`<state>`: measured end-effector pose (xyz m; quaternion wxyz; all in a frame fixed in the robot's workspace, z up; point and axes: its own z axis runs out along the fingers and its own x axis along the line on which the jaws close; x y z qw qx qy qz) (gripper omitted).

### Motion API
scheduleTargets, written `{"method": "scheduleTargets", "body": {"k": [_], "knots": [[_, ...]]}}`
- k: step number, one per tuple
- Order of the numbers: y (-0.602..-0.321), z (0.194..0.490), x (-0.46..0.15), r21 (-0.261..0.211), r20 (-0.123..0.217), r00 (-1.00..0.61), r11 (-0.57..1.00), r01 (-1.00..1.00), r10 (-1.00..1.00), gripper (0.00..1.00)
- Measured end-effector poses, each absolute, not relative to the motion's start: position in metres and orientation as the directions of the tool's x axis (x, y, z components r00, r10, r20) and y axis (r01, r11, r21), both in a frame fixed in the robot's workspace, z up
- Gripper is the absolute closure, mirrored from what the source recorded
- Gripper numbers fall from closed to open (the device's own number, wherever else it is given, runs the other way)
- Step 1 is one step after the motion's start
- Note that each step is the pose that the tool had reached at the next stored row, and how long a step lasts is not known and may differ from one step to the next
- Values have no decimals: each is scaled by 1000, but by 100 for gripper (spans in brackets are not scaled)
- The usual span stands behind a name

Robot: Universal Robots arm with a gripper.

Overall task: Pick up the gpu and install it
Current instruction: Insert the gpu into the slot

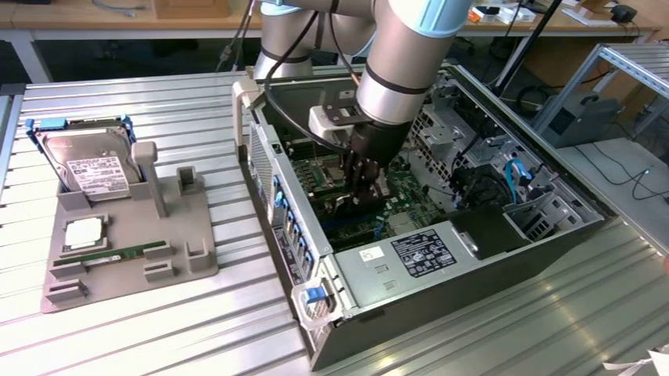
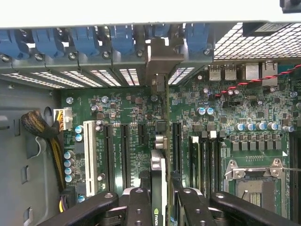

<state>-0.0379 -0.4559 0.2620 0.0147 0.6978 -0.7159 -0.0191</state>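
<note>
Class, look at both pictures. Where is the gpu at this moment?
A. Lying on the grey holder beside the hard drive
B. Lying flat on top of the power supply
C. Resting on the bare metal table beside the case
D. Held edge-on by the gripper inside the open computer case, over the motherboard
D: the gripper is down inside the computer case, holding the gpu edge-on over the motherboard.

The motherboard [image 2: 141, 117] is green, the slot clips [image 2: 84, 40] are blue, the hard drive [image 1: 89, 168] is silver with a white label, and the holder [image 1: 125, 258] is grey.
</note>
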Motion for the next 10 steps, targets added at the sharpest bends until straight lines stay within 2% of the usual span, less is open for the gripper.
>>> {"method": "scheduleTargets", "body": {"k": [10], "knots": [[-456,264,-39,43,-5,-26,25,-999,-1000,73]]}}
